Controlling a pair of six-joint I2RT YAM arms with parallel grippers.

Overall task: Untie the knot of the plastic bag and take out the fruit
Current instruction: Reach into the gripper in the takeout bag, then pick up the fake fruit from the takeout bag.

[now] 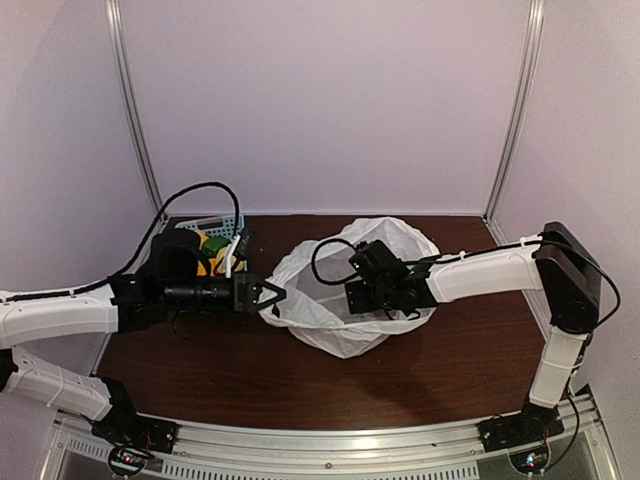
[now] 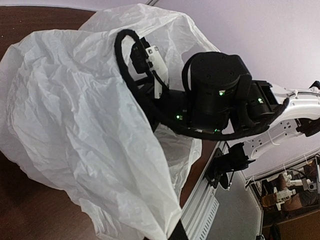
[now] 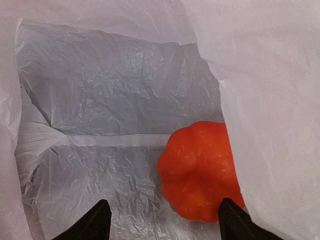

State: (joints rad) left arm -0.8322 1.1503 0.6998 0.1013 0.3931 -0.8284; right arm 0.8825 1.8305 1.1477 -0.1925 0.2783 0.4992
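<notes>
White crinkly plastic bag (image 1: 335, 335): mouth gaping wide.
Ribbed orange fruit (image 3: 197, 172): lying inside.
Right gripper (image 3: 164, 205): in the bag, fingers spread.
Left gripper (image 1: 275, 295): pinching bag's rim.

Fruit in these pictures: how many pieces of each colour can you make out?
Orange: 2, the ribbed fruit inside the plastic bag and one in the basket.
Green: 1, the green fruit in the basket.
Yellow: 1, the yellow fruit in the basket.
Total: 4 visible; the left arm hides part of the basket, so more may be there.
</notes>
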